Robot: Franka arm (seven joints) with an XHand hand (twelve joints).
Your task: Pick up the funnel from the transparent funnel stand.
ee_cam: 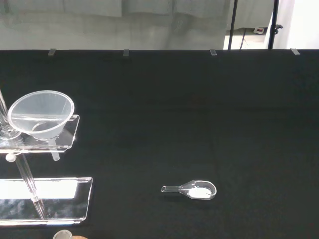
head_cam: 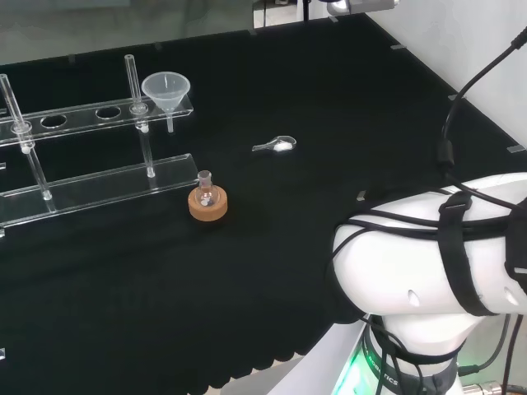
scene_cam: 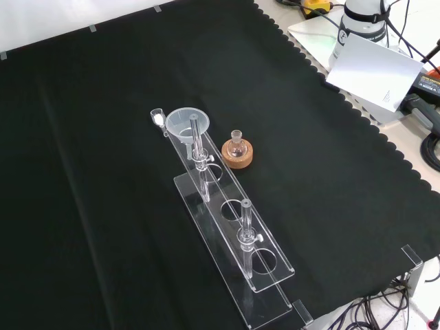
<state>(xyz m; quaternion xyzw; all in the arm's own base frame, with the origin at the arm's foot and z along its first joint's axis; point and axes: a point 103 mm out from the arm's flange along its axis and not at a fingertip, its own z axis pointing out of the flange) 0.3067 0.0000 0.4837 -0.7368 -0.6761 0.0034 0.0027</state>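
Funnel (head_cam: 167, 89) sits in stand (head_cam: 78, 117); head view adds arm link (head_cam: 428, 255).

A small round-bottomed clear glass flask (head_cam: 205, 191) is sitting upright in a tan cork ring stand (head_cam: 207, 205) on the black cloth (head_cam: 272, 247) covering the bench. A small clear scoop (ee_cam: 195, 189) holding white powder is lying flat on the cloth, well apart from the flask, its thin handle pointing leftward in the head view.
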